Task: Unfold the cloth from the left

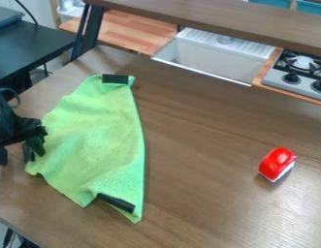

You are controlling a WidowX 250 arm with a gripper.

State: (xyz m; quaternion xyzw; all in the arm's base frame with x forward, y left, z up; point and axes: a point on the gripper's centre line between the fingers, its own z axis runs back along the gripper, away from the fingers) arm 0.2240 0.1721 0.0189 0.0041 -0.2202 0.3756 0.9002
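Hanging wide open at frame left, the claw (pixel 19 148)
The green cloth (pixel 98 140) is overlapped by one finger (pixel 37 142) at its left edge.

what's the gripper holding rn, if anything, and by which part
Nothing, it seems: the gripper is open at the left edge of the green cloth, its fingers wide apart.

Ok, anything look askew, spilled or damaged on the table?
Only the green cloth: it lies lopsided, puckered beside the black strip at its lower edge, which would fit unfinished unfolding. I see no spill or damage on the table.
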